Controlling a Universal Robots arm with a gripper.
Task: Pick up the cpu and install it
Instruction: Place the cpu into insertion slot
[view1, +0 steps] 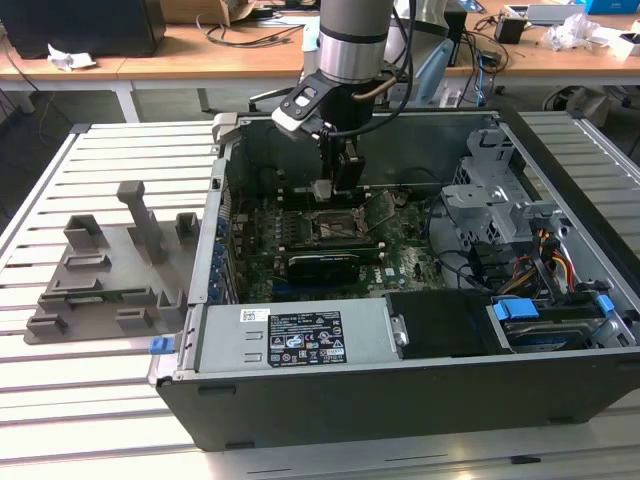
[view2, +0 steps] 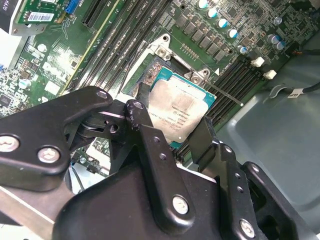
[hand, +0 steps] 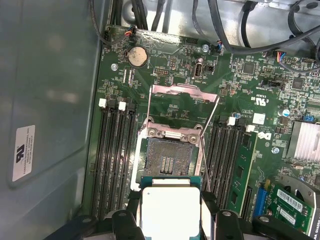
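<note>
The cpu (view2: 184, 107) is held clear of the board, directly over the open CPU socket (hand: 167, 160) inside the computer case (view1: 400, 400). Its silver top faces up, with a thin green rim showing along its edges. It is not seated: in the first wrist view the socket's contact field lies uncovered beyond the chip's far edge.

The gripper (hand: 170, 222) is about half open around the chip, its black fingers (view2: 142, 122) pressing two opposite edges. In the exterior view the arm reaches straight down into the case from above.

The socket's metal load plate (hand: 184, 97) is swung up and back, and the thin retention lever (hand: 210, 125) stands released beside it. Banks of black memory slots (hand: 115, 155) run along both sides of the socket on the green motherboard (hand: 170, 70). A coin cell battery (hand: 137, 56) sits farther up the board.

The case lies on its side with the cover off, resting on a slatted metal table (view1: 100, 400). A power supply (view1: 290, 335) occupies its near edge. Grey plastic holder blocks (view1: 110, 270) stand on the table at the exterior view's left, well apart from the gripper.
</note>
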